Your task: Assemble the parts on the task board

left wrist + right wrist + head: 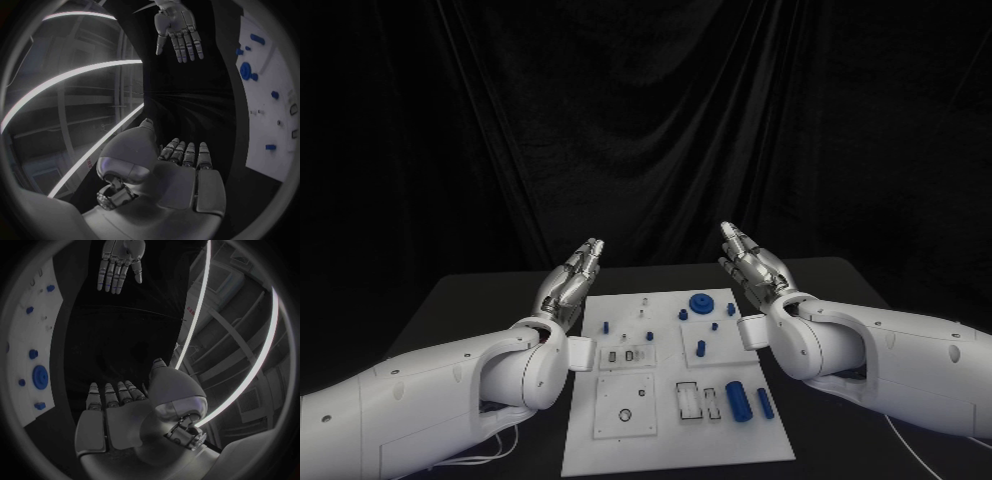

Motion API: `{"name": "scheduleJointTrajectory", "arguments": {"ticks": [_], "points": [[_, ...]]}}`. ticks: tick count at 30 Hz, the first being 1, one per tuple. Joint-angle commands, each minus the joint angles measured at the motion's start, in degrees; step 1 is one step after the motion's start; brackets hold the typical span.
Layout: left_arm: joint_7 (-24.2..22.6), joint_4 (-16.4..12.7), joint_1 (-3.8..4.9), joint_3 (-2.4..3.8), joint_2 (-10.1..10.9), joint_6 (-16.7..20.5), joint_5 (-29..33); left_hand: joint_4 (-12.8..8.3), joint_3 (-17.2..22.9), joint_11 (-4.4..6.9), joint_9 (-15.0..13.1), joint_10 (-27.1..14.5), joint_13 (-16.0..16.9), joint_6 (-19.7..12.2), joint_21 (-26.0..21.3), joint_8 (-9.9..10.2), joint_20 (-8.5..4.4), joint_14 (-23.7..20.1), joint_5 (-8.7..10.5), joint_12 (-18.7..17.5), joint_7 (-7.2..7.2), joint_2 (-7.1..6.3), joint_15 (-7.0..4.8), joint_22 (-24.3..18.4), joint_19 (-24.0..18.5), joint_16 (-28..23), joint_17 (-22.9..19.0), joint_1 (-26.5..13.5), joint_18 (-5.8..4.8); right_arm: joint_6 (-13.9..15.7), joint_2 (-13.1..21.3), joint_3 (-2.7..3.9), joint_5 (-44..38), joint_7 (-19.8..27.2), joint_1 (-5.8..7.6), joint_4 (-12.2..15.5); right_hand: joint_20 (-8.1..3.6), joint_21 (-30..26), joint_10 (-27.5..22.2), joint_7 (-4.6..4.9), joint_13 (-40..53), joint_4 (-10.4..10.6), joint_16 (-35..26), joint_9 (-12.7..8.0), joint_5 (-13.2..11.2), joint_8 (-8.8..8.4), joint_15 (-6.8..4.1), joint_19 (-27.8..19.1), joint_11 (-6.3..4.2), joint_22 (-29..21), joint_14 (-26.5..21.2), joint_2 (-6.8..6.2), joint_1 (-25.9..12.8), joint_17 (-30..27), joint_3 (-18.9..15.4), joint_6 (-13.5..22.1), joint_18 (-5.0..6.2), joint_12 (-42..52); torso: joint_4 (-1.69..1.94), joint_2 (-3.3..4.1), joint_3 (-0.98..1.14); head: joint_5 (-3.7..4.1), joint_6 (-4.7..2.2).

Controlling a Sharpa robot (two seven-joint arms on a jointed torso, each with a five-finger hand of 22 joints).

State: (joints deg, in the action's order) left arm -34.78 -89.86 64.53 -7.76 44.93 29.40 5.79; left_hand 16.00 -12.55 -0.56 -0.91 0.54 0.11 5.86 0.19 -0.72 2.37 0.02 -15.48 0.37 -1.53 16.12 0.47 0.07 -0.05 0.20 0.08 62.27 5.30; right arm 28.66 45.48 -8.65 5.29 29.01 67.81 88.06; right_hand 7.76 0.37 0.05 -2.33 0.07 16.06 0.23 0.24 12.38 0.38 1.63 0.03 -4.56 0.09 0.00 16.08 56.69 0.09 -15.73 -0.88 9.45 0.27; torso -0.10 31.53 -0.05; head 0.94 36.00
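On a black table, the white board lies lengthwise away from the robot, its blue parts untouched: a round disc and small pegs toward the far end, two cylinders lying flat near the front right beside clear-framed slots. Nothing appears assembled yet. Both hands hang raised at the board's far corners, fingers straight, close together and pointing away, holding nothing: the left hand just off the left edge, the right hand just off the right. The parts sit between and below them, nearer the robot than the fingertips, so either hand would have to come down and draw back to reach one. By the look of it the right hand is closer to the disc and the cylinders; the left is nearer the clear plates on its side.
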Motion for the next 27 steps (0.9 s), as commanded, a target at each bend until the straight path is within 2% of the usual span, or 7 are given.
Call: {"name": "scheduleJointTrajectory", "arguments": {"ticks": [1, 3, 9, 15, 16, 22, 27], "points": [[-8.04, -0.15, 1.03, -0.97, 0.07, -13.42, 4.98, 0.78, -0.4, -1.82, -0.17, 0.4, 0.15, 0.85, -0.19, -0.33, 1.39, -0.02, -0.81, -0.12, -0.15, 0.5, 1.43, -0.07, 0.05, -0.2, -0.08, 2.92, 0.59, -13.39, 0.26, -1.17, 4.94, -2.81, 1.58, -0.41, 1.03, -0.37, -0.05, 1.22, -0.07, 0.7, -0.23, 0.16, 0.62, 0.19, 1.3, -0.03, 1.39, -0.09, 0.0, 0.39, 2.3, -0.09, -0.52, -0.39, 0.58, -0.27, 0.0, 0.0, -0.01, 0.0, -0.01], [-9.54, -0.16, 1.64, -1.92, 0.1, -16.48, 6.12, 0.77, -0.38, -2.0, -0.18, 0.34, 0.13, 0.96, -0.19, -0.34, 1.72, -0.02, -0.85, -0.14, -0.18, 0.51, 1.65, -0.07, 0.05, -0.2, -0.08, 3.13, 0.64, -16.72, 0.38, -2.32, 6.11, -3.3, 2.65, -0.67, 1.3, -0.37, -0.05, 1.73, -0.07, 0.69, -0.23, 0.27, 0.6, 0.37, 1.72, -0.03, 1.93, -0.09, 0.0, 0.38, 2.37, -0.09, -0.55, -0.78, 0.46, -0.27, 0.0, 0.0, -0.01, 0.0, -0.01], [-12.74, -0.2, 2.93, -3.93, 0.17, -22.97, 8.53, 0.82, 1.38, -5.34, -0.76, 5.02, 1.0, 6.43, 1.36, -1.04, 11.2, 0.48, -2.92, 1.08, -1.98, 0.6, 6.7, 1.02, 1.89, 0.19, 0.14, 6.38, 5.01, -24.09, 0.66, -4.87, 8.72, -4.39, 5.04, -1.24, 4.43, 0.17, -0.05, 4.32, -0.07, 0.64, -0.23, 1.42, 2.47, 4.09, 4.15, 0.59, 4.68, 0.34, 0.0, -0.06, 5.19, -0.09, -0.75, -5.33, 0.79, -0.27, 0.0, 0.0, -0.01, 0.0, -0.01], [-13.34, -0.21, 3.17, -4.31, 0.18, -24.2, 8.99, 0.78, 1.8, -6.52, -0.91, 6.08, 1.14, 7.99, 1.89, -1.19, 12.31, 0.94, -4.83, 1.38, -2.96, 0.62, 7.5, 1.27, 2.56, 0.42, 0.27, 7.77, 5.13, -25.98, 0.73, -5.52, 9.38, -4.66, 5.65, -1.39, 6.34, 1.18, 0.05, 5.07, 0.17, 0.55, -0.23, 1.63, 3.66, 5.86, 6.1, 1.94, 5.63, 0.97, 0.0, -0.3, 7.32, -0.09, -1.05, -6.06, 0.89, 0.37, 0.0, 0.0, -0.01, 0.0, -0.01], [-16.99, 3.46, 3.15, -4.32, 1.11, -33.8, -4.62, 0.77, 1.92, -6.47, -0.95, 6.28, 1.16, 8.37, 1.96, -1.24, 12.34, 1.02, -5.04, 1.44, -3.26, 0.61, 7.39, 1.3, 2.64, 0.45, 0.29, 8.07, 5.15, -30.03, 5.18, -5.53, 9.4, -5.2, 6.36, 0.17, 6.75, 1.48, 0.16, 5.51, 0.32, 0.51, -0.12, 1.74, 4.52, 6.53, 6.52, 2.39, 6.0, 1.14, 0.05, -0.54, 8.32, -0.02, -1.01, -6.52, 0.88, 0.82, 0.34, 0.77, -0.54, -0.64, 6.97], [-17.34, 3.18, 3.15, -4.32, 2.47, -33.26, -5.86, 0.8, 2.03, -6.29, -1.12, 6.99, 1.25, 10.14, 2.04, -1.48, 12.37, 1.21, -5.62, 1.64, -4.82, 0.53, 7.14, 1.28, 2.69, 0.5, 0.33, 9.11, 5.18, -27.45, 6.36, -5.53, 8.76, -4.08, 7.1, 0.94, 8.13, 4.41, 2.25, 7.69, 1.58, 0.51, 3.62, 2.38, 12.97, 11.14, 8.23, 7.56, 8.84, 2.42, 2.88, -2.58, 16.62, 1.11, 0.0, -11.06, 0.85, 7.51, 0.43, 1.04, -0.64, -0.48, 9.68], [-17.83, 1.76, 3.2, -4.31, 4.74, -32.81, -6.23, 0.76, 2.08, -6.73, -1.19, 7.5, 1.31, 11.04, 2.23, -1.57, 12.56, 1.68, -5.99, 1.8, -5.24, 0.53, 7.44, 1.36, 2.91, 0.74, 0.47, 9.77, 5.19, -27.97, 7.4, -5.53, 8.51, -4.52, 8.19, 1.22, 8.9, 6.62, 3.39, 8.46, 2.08, 0.39, 7.24, 2.53, 13.93, 12.85, 10.27, 11.95, 10.61, 3.15, 6.76, -3.24, 19.58, 1.91, 0.28, -12.77, -0.09, 12.35, 1.83, 2.48, -1.0, 0.63, 10.82]]}}
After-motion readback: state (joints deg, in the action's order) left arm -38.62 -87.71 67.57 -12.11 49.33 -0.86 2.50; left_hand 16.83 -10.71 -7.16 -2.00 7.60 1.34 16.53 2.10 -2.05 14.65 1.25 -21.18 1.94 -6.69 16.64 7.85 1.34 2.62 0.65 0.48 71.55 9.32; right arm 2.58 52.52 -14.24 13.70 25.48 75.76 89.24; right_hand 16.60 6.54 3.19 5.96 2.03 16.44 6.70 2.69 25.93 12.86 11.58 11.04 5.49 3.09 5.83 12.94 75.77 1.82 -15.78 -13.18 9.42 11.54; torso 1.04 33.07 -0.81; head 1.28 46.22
